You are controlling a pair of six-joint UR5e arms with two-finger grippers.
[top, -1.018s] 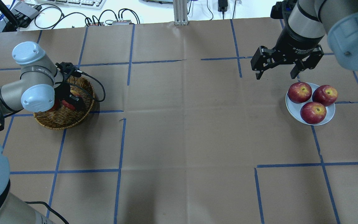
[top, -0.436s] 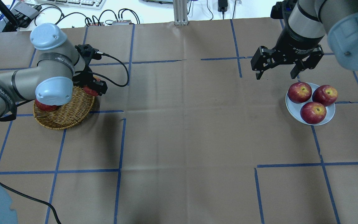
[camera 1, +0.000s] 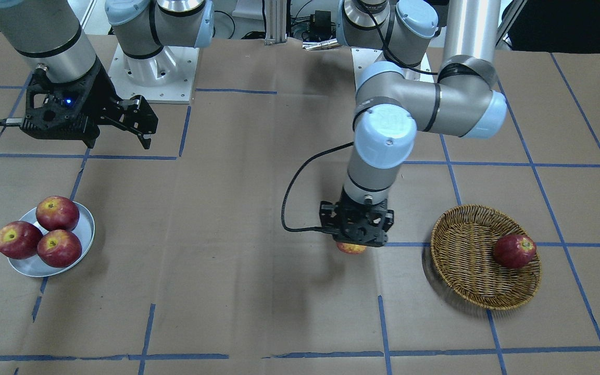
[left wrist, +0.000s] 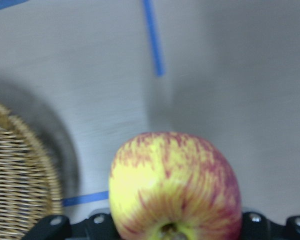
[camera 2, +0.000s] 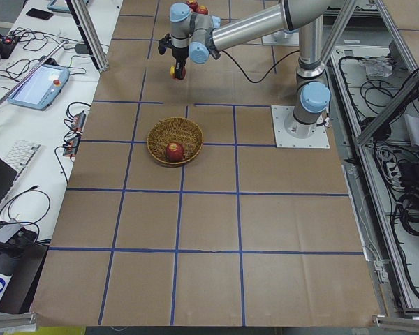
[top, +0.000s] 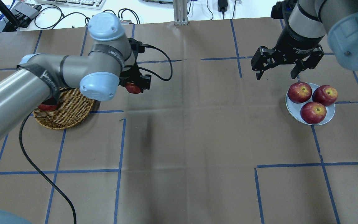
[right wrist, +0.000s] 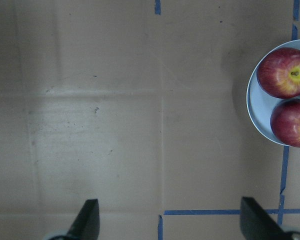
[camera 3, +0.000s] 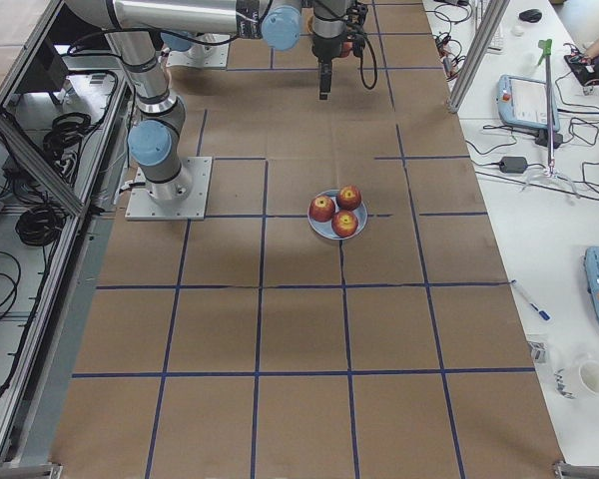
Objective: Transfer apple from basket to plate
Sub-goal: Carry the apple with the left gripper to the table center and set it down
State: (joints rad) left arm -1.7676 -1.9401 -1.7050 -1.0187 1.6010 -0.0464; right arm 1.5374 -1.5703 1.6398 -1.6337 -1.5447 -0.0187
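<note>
— Start at the left, then. What's over there?

— The round woven wicker basket (top: 73, 119), with one deep-red apple (camera 1: 513, 250) lying in it. The one that matters is out of it: the pale apple streaked red and yellow (left wrist: 175, 187) hangs above the brown paper table (top: 185, 140), just right of the basket's rim

— Held by what?

— The left gripper (camera 1: 354, 237), pointing straight down with its fingers clamped on either side of the apple. From the wrist camera the stem hollow sits up against the gripper body, and the round yellow underside faces the table

— And further right?

— A long bare stretch of paper, then the right gripper (top: 276, 76), fingers spread wide and holding nothing. It hangs just beyond the far edge of the small silvery grey-blue plate (top: 292, 109)

— So the plate is a long way from the apple?

— Well apart, off to the right, a good stretch of table between them. The right arm is much the nearer to it, but the left one has the fruit. I'd judge the carry is barely begun

— Any room on that plate?

— Not much: three deep-red apples (top: 313, 112) crowd it, touching one another. I'd guess a fourth would have to perch on top or at the edge, and might roll
</note>
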